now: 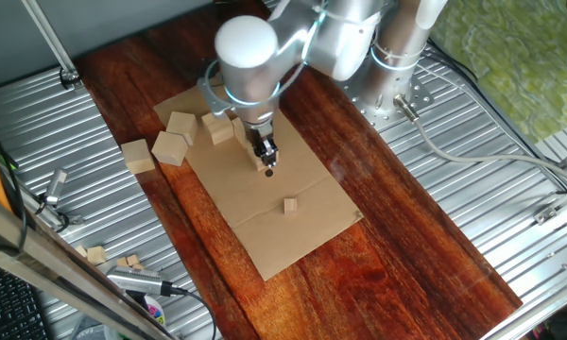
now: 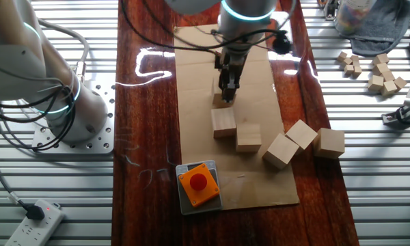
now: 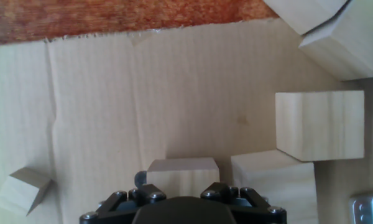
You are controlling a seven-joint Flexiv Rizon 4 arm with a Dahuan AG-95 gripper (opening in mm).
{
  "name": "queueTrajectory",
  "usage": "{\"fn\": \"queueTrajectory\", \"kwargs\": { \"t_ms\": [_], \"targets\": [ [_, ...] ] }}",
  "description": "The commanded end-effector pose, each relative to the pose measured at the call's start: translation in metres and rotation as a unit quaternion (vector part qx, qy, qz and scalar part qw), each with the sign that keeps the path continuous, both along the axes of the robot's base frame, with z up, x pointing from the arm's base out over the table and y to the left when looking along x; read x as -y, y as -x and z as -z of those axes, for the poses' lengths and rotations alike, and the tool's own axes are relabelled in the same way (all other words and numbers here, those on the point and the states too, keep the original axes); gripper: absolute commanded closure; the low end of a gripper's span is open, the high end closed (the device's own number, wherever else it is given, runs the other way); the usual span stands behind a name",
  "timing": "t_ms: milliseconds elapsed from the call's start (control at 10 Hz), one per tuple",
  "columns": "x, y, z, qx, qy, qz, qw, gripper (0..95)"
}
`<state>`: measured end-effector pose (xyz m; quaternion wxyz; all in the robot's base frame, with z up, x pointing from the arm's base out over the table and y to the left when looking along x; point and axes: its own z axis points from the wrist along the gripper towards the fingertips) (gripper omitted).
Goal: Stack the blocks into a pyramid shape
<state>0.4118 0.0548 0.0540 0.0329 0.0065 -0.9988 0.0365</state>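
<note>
My gripper (image 1: 267, 162) (image 2: 225, 92) (image 3: 183, 186) is low over the cardboard sheet (image 1: 293, 236), and it looks partly open above a pale wooden block (image 3: 183, 173). A dark round spot on the cardboard shows right against that block's left side. That block rests on the cardboard next to a second block (image 3: 270, 183) (image 2: 224, 123). A third block (image 3: 320, 124) (image 2: 248, 137) lies just past that one. Three more blocks (image 2: 280, 150) (image 2: 302, 133) (image 2: 329, 143) sit off to the side, two of them touching.
A much tinier wooden cube (image 1: 290, 205) (image 3: 23, 190) lies on the cardboard. An orange box with a button (image 2: 198, 183) stands at the cardboard's edge. Several small cubes (image 2: 379, 72) lie on the metal table. The arm's base (image 1: 397, 85) stands at the back.
</note>
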Motion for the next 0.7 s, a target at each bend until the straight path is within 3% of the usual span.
{"fn": "queueTrajectory", "kwargs": {
  "t_ms": [100, 400, 500, 700],
  "targets": [
    [0.001, 0.001, -0.010, -0.013, -0.003, -0.009, 0.9999, 95.0],
    [0.004, 0.004, -0.024, -0.019, -0.003, -0.053, 0.9984, 95.0],
    [0.003, 0.004, -0.031, -0.023, 0.001, -0.110, 0.9937, 95.0],
    [0.001, 0.004, -0.034, -0.024, 0.002, -0.159, 0.9870, 95.0]
  ]
}}
